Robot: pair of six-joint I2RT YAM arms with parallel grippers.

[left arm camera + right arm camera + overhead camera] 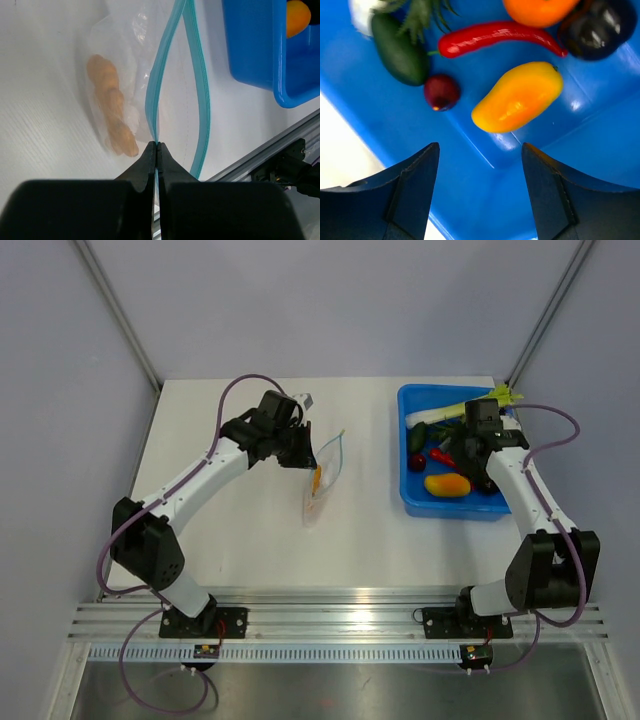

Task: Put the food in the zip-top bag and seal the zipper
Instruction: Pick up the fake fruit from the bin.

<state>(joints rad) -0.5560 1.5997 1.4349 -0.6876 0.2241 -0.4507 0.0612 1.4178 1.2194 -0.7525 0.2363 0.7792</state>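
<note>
The clear zip-top bag lies mid-table with the lumpy orange cluster inside; the cluster also shows in the left wrist view. My left gripper is shut on one side of the blue-green zipper at the bag's mouth. The two strips spread apart, so the mouth is open. My right gripper is open and empty, hovering over the blue tray just short of the yellow oblong piece. A red chili lies beyond it.
The blue tray at the right also holds a leek, a round orange fruit, a dark green piece, a small dark red ball and a dark purple piece. The tray's corner lies near the bag's mouth.
</note>
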